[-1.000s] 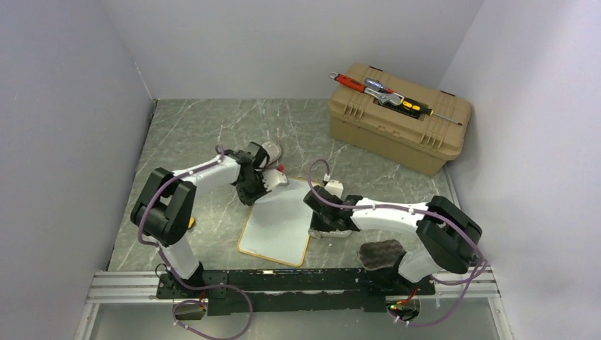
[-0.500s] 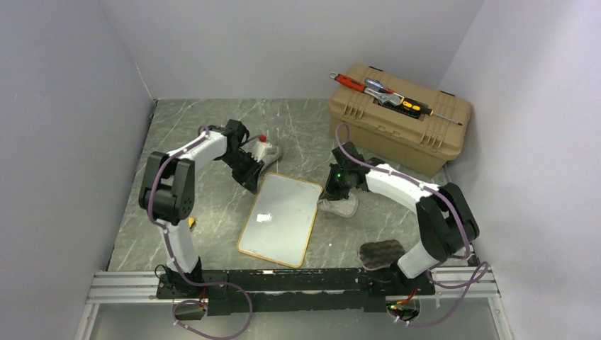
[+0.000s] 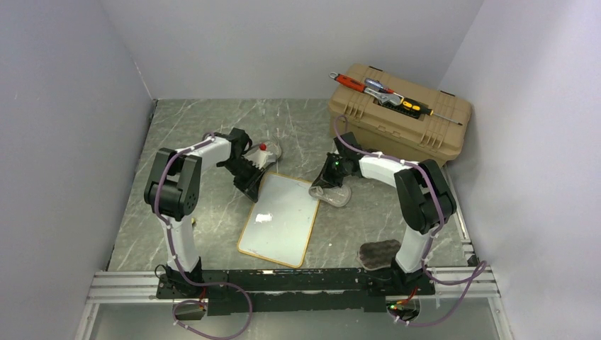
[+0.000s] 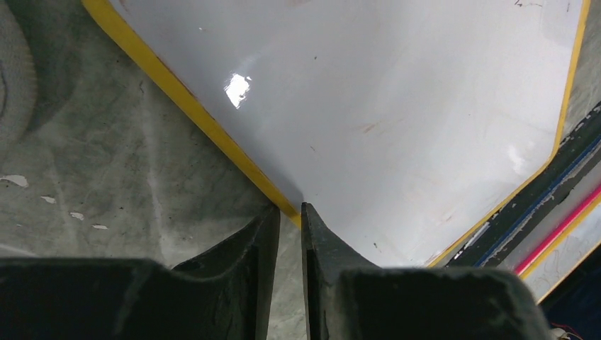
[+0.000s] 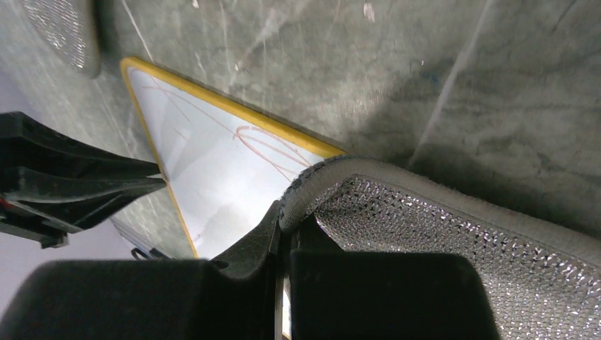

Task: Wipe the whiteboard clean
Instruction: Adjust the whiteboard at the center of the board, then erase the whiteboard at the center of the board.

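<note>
While the whiteboard was laid flat at the middle of the table, its long axis was seen to run from the arms' bases toward the far wall, tipped slightly rightward at the far end. The right gripper was found clamped on the hem of a grey mesh cloth, which was rested just off the board's far right corner; the board was thus placed to that gripper's left and nearer the bases. Faint reddish strokes were noted along the far short edge, closest to the cloth. The left gripper was set at the left long edge, its jaws parted by a mere slit at the yellow frame; whether the frame was pinched could not be told.
</note>
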